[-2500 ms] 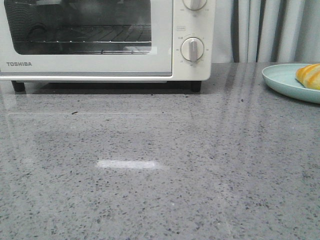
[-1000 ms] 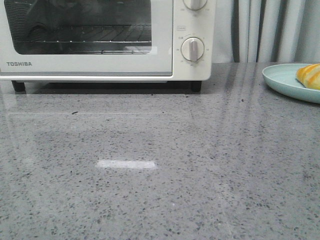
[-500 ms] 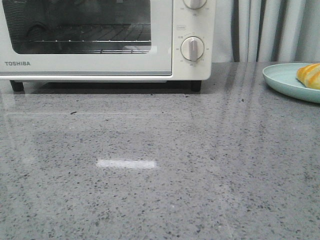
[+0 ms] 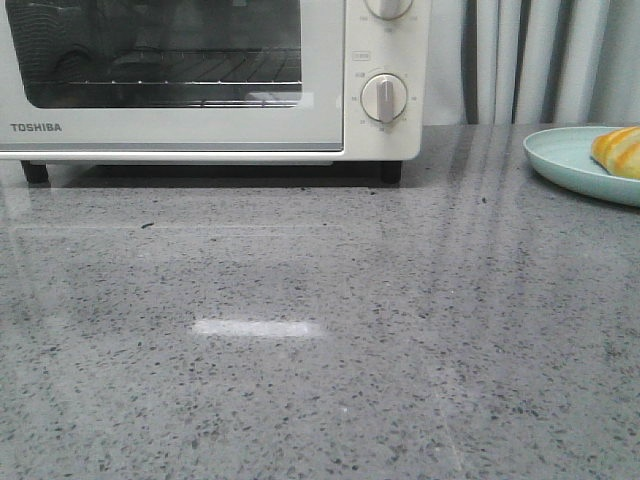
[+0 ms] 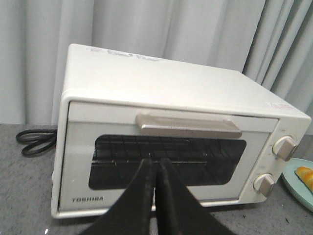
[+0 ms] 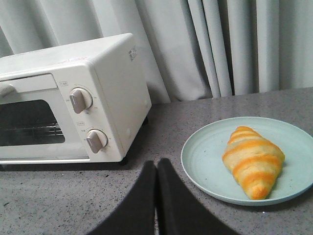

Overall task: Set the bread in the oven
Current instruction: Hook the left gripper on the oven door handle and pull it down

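Observation:
The bread (image 6: 253, 160), a golden-orange croissant with cream stripes, lies on a pale green plate (image 6: 205, 156); its end also shows at the far right of the front view (image 4: 618, 150). The cream-white Toshiba oven (image 4: 330, 100) stands at the back left with its door closed; the left wrist view shows it (image 5: 112, 83) with its handle (image 5: 188, 125). My left gripper (image 5: 155, 162) is shut and empty, in front of the oven window. My right gripper (image 6: 156, 164) is shut and empty, above the counter between the oven (image 6: 117, 78) and the plate.
The grey speckled counter (image 4: 320, 340) stretches in front of the oven. A black power cord (image 5: 34, 139) lies coiled beside the oven. Grey curtains (image 6: 220, 44) hang behind. Two dial knobs (image 4: 384, 98) are on the oven's right panel.
The front view shifts very slightly; the oven and plate stay where they were. No gripper shows in the earlier frames.

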Controlling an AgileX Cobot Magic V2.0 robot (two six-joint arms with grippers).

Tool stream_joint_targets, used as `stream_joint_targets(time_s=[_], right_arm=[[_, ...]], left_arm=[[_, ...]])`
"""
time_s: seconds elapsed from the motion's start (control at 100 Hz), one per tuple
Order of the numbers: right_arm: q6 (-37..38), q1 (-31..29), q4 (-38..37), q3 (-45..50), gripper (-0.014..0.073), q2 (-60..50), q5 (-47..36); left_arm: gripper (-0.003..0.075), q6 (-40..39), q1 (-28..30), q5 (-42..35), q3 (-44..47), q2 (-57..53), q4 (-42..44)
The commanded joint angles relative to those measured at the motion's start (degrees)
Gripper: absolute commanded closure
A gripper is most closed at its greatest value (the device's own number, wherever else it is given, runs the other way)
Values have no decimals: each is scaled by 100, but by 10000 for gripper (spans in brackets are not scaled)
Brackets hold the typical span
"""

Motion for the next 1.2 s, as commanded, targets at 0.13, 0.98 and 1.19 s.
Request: stream_joint_targets(time_s=[0.13, 0.98, 1.19], right_arm=[[-33, 17, -67, -214, 662, 129, -338], [-33, 17, -67, -214, 662, 129, -228], [-33, 17, -67, -214, 662, 129, -228]], left_arm=[[741, 715, -793, -327, -1339, 1380, -176], [742, 737, -1042, -195, -2142, 3430, 356], [742, 737, -1042, -204, -2093, 3430, 360]])
